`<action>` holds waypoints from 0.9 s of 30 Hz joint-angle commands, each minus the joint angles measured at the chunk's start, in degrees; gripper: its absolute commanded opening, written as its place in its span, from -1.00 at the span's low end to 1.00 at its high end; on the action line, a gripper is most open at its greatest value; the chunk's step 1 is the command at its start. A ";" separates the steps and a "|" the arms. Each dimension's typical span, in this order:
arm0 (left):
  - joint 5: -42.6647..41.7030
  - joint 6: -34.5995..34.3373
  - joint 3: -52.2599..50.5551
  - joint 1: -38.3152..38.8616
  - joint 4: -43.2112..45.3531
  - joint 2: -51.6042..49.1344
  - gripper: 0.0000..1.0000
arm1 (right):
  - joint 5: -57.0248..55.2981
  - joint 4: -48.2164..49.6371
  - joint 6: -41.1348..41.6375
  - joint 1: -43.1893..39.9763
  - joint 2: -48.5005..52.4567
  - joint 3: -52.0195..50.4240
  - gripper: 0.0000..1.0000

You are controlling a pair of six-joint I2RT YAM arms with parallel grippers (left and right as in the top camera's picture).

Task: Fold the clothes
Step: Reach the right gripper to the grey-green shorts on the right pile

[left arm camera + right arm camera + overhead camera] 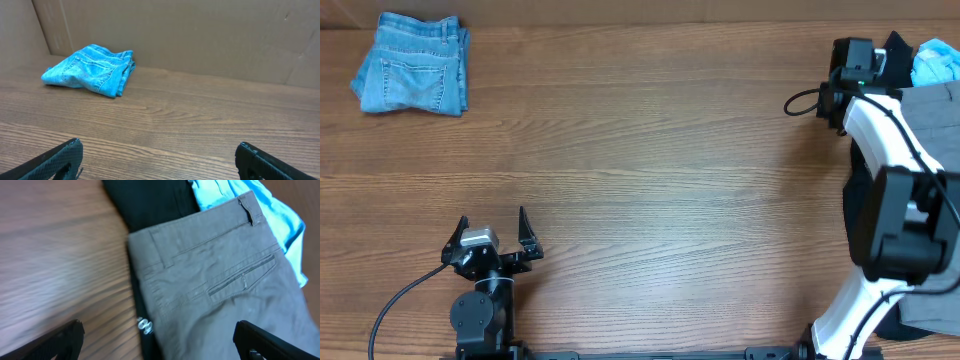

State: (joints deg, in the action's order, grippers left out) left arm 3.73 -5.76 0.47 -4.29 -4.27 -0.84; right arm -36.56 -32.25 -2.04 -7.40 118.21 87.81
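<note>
Grey shorts (pixel 215 280) lay at the right edge of the wooden surface (pixel 650 150), over a black garment (pixel 150 200). The right hand (pixel 159 327) hovered above them, fingers spread, empty. The left hand (pixel 493 218) sat near left, also spread and empty. Blue jeans (pixel 415 65) lay far left.

We are noting colours: shorts (pixel 215 285) showing plain mid-grey; garment (pixel 150 200) reading black, small white mark; cloth (pixel 215 192) glowing bright light blue; jeans (pixel 413 65) showing faded blue denim; table (pixel 650 150) running brown wood-grain.
</note>
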 commanded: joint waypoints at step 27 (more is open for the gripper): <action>0.52 0.66 -0.20 -0.61 0.24 0.59 0.99 | -0.94 10.99 -11.50 -4.74 10.75 1.68 0.82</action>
State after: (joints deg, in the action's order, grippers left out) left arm 3.70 -5.76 0.47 -4.27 -4.27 -0.84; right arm -38.15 -21.71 -13.56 -11.97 128.07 88.07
